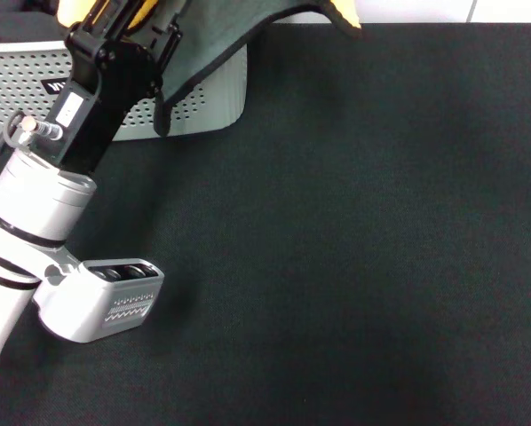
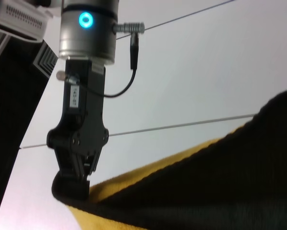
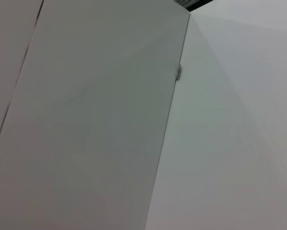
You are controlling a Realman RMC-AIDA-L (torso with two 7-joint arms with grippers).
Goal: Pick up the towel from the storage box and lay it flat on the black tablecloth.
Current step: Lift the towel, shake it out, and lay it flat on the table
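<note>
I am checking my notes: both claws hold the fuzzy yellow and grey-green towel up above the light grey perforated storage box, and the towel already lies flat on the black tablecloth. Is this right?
Not quite. In the head view the fuzzy yellow and grey-green towel hangs in the air over the light grey perforated storage box, not flat on the black tablecloth. The left wrist view shows the right claw pinching its black-stitched edge.

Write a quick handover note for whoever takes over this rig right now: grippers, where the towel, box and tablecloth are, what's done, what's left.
Left gripper: near the box's front, part open, not holding the towel.
Right gripper: shut on the black edge of the fuzzy yellow and grey-green towel; its wrist camera shows only pale panels.
Light grey perforated plastic storage box: far left, at the back of the large black tablecloth.
Done: towel gripped and raised, hanging over the box's front.
Left: carry it clear of the box, then lay it flat on the tablecloth.
</note>
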